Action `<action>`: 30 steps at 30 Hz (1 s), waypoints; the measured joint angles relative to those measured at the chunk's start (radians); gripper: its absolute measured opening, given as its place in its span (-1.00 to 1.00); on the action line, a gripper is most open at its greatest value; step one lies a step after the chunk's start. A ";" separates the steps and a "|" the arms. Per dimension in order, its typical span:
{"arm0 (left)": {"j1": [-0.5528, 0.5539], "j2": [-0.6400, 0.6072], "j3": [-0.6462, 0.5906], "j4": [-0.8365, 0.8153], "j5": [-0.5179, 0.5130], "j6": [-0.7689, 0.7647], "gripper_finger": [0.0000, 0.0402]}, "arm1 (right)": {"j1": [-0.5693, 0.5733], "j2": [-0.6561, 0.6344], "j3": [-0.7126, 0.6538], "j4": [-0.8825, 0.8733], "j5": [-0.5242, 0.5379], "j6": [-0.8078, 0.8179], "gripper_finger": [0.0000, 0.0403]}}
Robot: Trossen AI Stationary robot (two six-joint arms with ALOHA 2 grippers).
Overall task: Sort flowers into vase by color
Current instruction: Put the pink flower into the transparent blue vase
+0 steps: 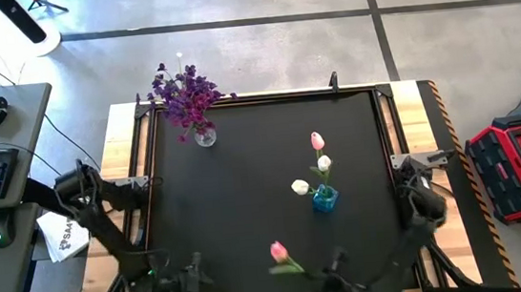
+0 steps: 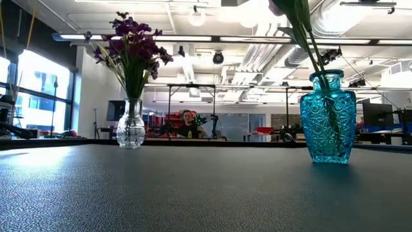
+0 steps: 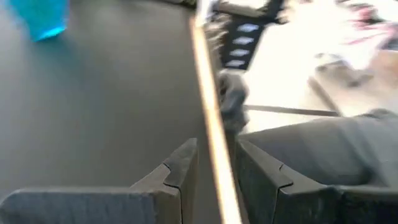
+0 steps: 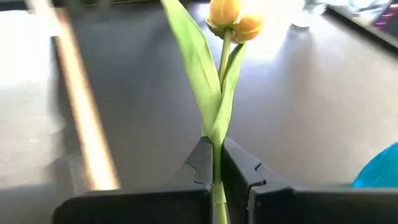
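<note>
Right wrist view: my right hand (image 4: 213, 163) is clamped on the pink tulip's (image 1: 279, 251) stem at the counter's (image 1: 245, 186) near edge; I'd lift it upright, then lower the stem into the blue vase (image 1: 325, 199). Left hand (image 3: 214, 165) idles part-open, empty.

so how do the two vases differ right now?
The clear glass vase is colourless and rounded at the base; the blue vase is turquoise with a cut pattern and looks bulkier in the low view. The clear glass vase holds purple flowers, the blue vase pink and white tulips. The clear one stands at the table's far left, the blue one right of centre. Both are upright.
</note>
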 joint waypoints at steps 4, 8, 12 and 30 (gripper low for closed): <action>0.108 0.000 -0.038 0.247 0.167 0.224 -0.55 | 0.089 -0.001 -0.022 0.110 0.031 0.021 -1.00; 0.215 0.000 -0.032 0.327 0.297 0.369 -0.55 | 0.149 -0.001 -0.089 0.325 0.171 -0.020 -1.00; 0.288 0.000 -0.015 0.401 0.394 0.512 -0.55 | 0.178 0.000 -0.186 0.584 0.306 -0.142 -1.00; 0.321 0.000 0.049 0.394 0.655 0.702 -0.55 | -0.065 -0.111 -0.514 2.042 -0.534 -1.542 -1.00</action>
